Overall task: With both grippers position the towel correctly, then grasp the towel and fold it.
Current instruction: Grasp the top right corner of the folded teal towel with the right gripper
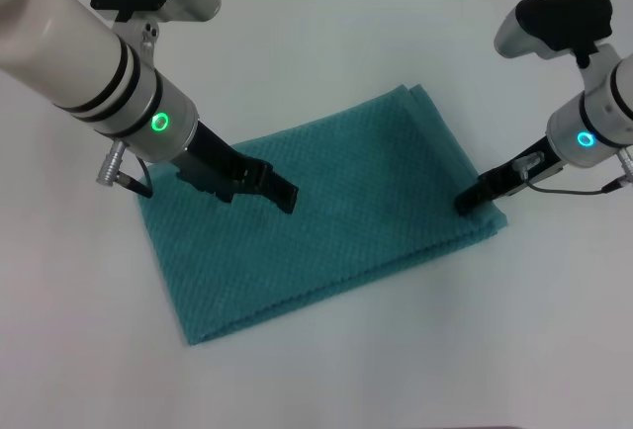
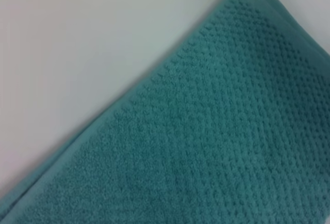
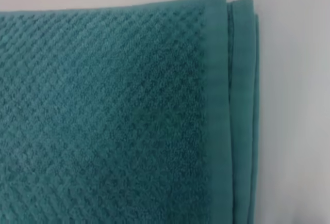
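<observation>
The white table (image 1: 346, 43) carries the teal towel (image 1: 336, 212), folded in layers and lying askew mid-table. The left gripper (image 1: 269, 184) hovers over the towel's left half, jaws fully open. The right gripper (image 1: 467, 200) meets the right-hand corner; its jaw state cannot be told.

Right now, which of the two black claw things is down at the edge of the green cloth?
The right end effector: its tip is at the towel's right edge near a corner. The left end effector is over the towel's left part, away from any edge.
</observation>
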